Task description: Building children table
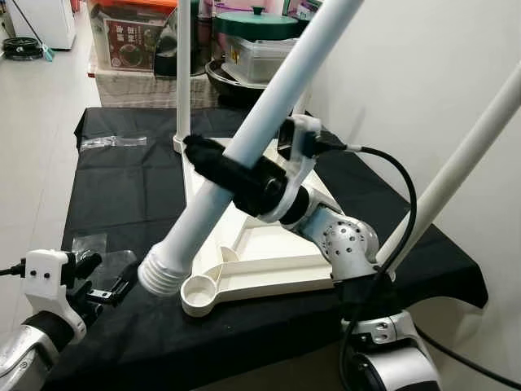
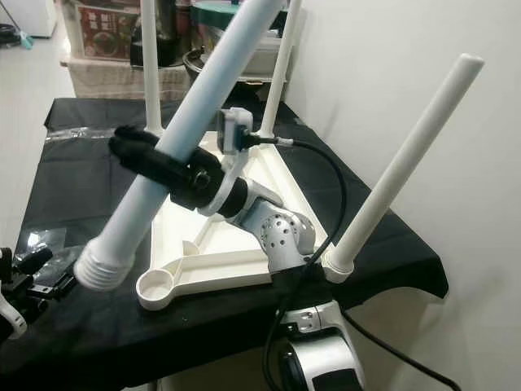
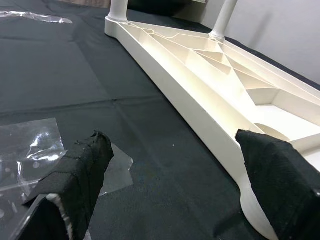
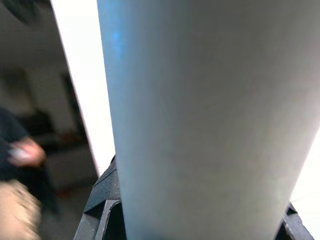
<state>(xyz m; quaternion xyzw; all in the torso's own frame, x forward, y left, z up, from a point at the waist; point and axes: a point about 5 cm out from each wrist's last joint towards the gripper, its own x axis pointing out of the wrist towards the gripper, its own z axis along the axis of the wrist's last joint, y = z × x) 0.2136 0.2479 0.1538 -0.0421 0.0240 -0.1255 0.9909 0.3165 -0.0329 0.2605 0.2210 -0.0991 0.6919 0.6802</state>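
A cream tabletop (image 1: 269, 244) lies upside down on the black cloth (image 1: 130, 187). Three white legs stand in its corners, one at the far left (image 1: 183, 73) and one at the near right (image 1: 464, 155). The near-left socket (image 1: 199, 293) is empty. My right gripper (image 1: 224, 175) is shut on a loose white leg (image 1: 269, 114), held tilted, with its threaded end (image 1: 163, 277) just left of and above that socket. The leg (image 4: 200, 115) fills the right wrist view. My left gripper (image 1: 102, 278) is open, low at the cloth's near-left corner, and its fingers (image 3: 80, 175) point toward the tabletop's edge (image 3: 200, 110).
Clear plastic bags lie on the cloth at the far left (image 1: 114, 141) and near my left gripper (image 1: 89, 242). Storage boxes (image 1: 130, 37) and a lidded pot (image 1: 256, 24) stand behind the table. A white wall (image 1: 423, 73) runs along the right.
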